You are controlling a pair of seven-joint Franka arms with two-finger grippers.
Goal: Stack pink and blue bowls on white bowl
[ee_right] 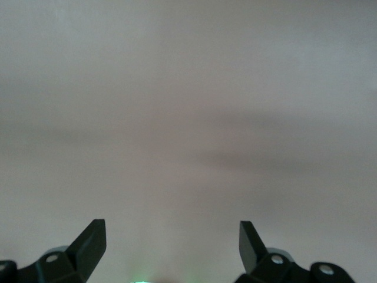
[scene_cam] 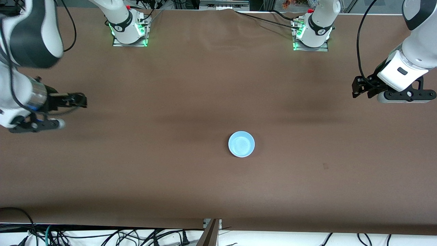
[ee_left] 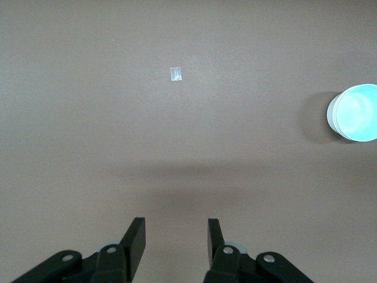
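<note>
**Blue bowl alone at mid-surface, both claws withdrawn to the ends**

Blue bowl [scene_cam: 241,144], the item lying nearest the front camera, sits upright on the brown surface [scene_cam: 191,191], roughly midway between the two arms' ends. From above only its sky-blue interior and rim show. In the left wrist view the same bowl [ee_left: 355,112] has a pale wall below the blue rim, which may be a second bowl under it; this cannot be settled. No separate pink or white bowl is visible anywhere on the surface, so the bowls are judged to be either already nested under the blue one or out of view.

A small pale scrap [ee_left: 175,74] lies on the surface, apart from the bowl.

Left claw [scene_cam: 360,89] hangs over the left arm's end of the surface, well apart from the bowl; its fingers [ee_left: 135,236] stand spread with nothing between them. Right claw [scene_cam: 76,100] hangs over the right arm's end, likewise well apart; its fingers [ee_right: 93,240] are spread wide and empty, and its wrist view shows only bare surface.

Judgement of step: either the stack is complete and both arms wait, or no grasp has begun. If any bowl is still to be placed, the next move calls for finding it first, then a rim grasp by the closer arm.
</note>
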